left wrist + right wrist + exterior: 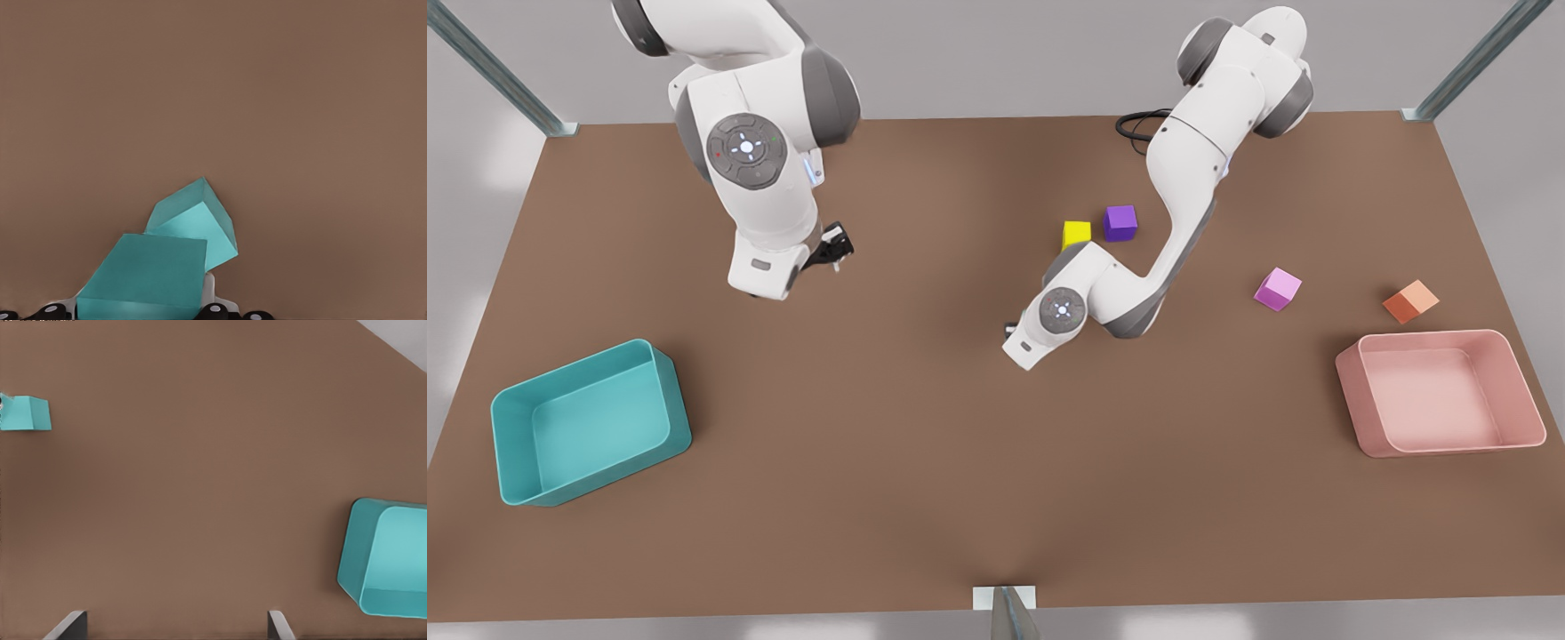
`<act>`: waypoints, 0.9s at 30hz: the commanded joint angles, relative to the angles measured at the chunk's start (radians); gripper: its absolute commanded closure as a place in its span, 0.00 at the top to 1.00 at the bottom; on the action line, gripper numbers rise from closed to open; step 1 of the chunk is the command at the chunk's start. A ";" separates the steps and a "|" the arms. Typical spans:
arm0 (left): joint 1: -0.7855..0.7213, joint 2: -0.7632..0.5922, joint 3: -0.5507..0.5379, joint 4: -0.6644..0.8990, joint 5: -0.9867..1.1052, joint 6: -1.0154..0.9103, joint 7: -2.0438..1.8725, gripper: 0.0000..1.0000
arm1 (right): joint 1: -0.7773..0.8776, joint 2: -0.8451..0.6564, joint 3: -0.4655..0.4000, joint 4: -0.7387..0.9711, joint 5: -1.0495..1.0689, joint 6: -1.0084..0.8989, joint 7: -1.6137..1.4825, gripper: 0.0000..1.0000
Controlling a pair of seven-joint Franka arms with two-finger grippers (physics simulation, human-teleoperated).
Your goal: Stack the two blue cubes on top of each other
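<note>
Nearly there: one cube carried above the other

You have the left gripper (1016,342) low over the table's (925,462) middle, clamped on one blue cube (150,273), the second blue cube (197,223) lying just beyond it, probably lined up for stacking. Your right gripper (177,623) waits spread and empty, overlooking the teal bin (390,560).

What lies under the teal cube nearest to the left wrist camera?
Under the near cube sits the second teal cube, partly covered, on the table. Their contact is hidden.
</note>
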 commanded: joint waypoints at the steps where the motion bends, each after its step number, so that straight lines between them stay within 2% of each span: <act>1: 0.002 -0.002 -0.011 -0.020 -0.012 0.037 -0.481 0.51 | 0.005 -0.014 0.001 0.000 0.006 -0.027 0.228 1.00; 9: 0.002 0.018 -0.018 -0.017 -0.009 0.106 -0.481 0.52 | -0.002 -0.019 0.004 -0.020 -0.002 -0.035 0.242 1.00; 10: 0.002 0.022 -0.018 -0.017 -0.010 0.108 -0.481 0.69 | 0.012 -0.026 0.003 -0.034 -0.016 -0.025 0.245 1.00; 11: 0.003 0.024 -0.016 -0.017 -0.009 0.109 -0.481 1.00 | 0.002 -0.017 0.001 -0.019 -0.021 -0.033 0.250 1.00; 12: 0.005 0.024 -0.016 -0.017 -0.010 0.109 -0.481 1.00 | -0.021 0.030 0.000 0.047 -0.011 -0.050 0.237 1.00; 20: 0.017 0.015 -0.018 -0.016 -0.009 0.094 -0.479 1.00 | -0.005 0.007 0.000 -0.014 -0.002 -0.013 0.241 1.00; 25: 0.048 -0.097 -0.018 0.010 0.000 -0.069 -0.424 1.00 | -0.008 0.007 0.000 -0.019 -0.005 -0.001 0.244 1.00; 26: 0.058 -0.117 -0.018 0.055 0.000 -0.168 -0.419 1.00 | -0.008 0.007 0.000 -0.019 -0.004 -0.001 0.244 1.00; 27: 0.121 -0.117 -0.018 0.188 0.002 -0.404 -0.271 1.00 | -0.008 0.007 0.000 -0.020 -0.004 -0.001 0.244 1.00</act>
